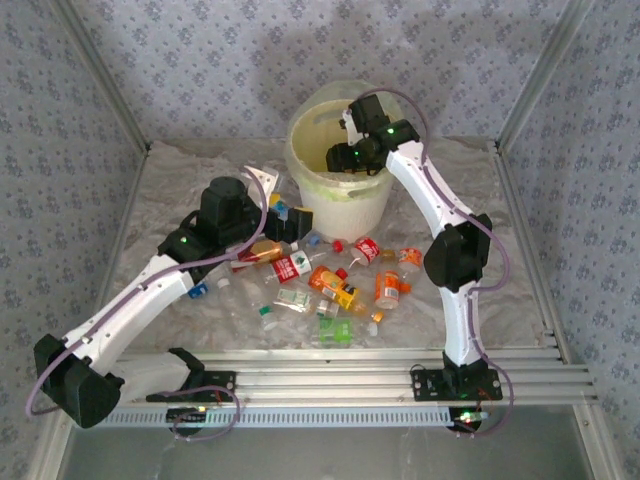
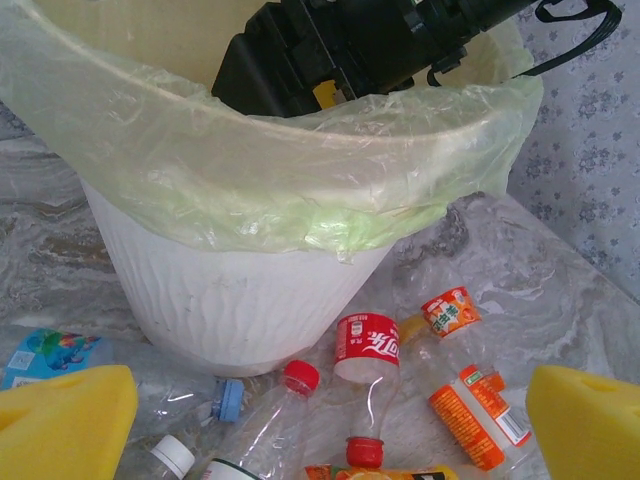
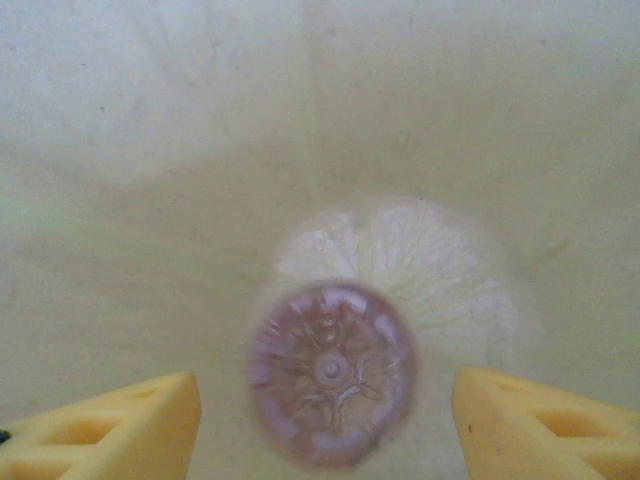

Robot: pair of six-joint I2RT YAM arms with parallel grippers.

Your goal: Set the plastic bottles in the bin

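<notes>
The plastic bottles (image 1: 330, 285) lay scattered on the worktop (image 1: 190, 180) in front of the bin (image 1: 340, 205), most of them on their sides, with red, orange and green labels among them. The worktop was covered in a pale, grey-veined, wrinkled sheet, closed in by walls (image 1: 200, 60) of blue-grey flowered pattern and slanting metal posts (image 1: 100, 80), with silver rails (image 1: 330, 365) along the near edge. The bin stood toward the back, its yellow-green bag (image 2: 300, 190) folded over the rim. The left jaws stood wide over the pile, yellow pads (image 2: 60, 420) far apart, holding nothing, a red-labelled bottle (image 2: 367, 350) just beside the bin's foot. The right arm (image 1: 440, 210) reached into the bin; its jaws were spread, pads (image 3: 110, 425) clear of a blurred bottle (image 3: 330, 375) seen end-on below them against the bag.
</notes>
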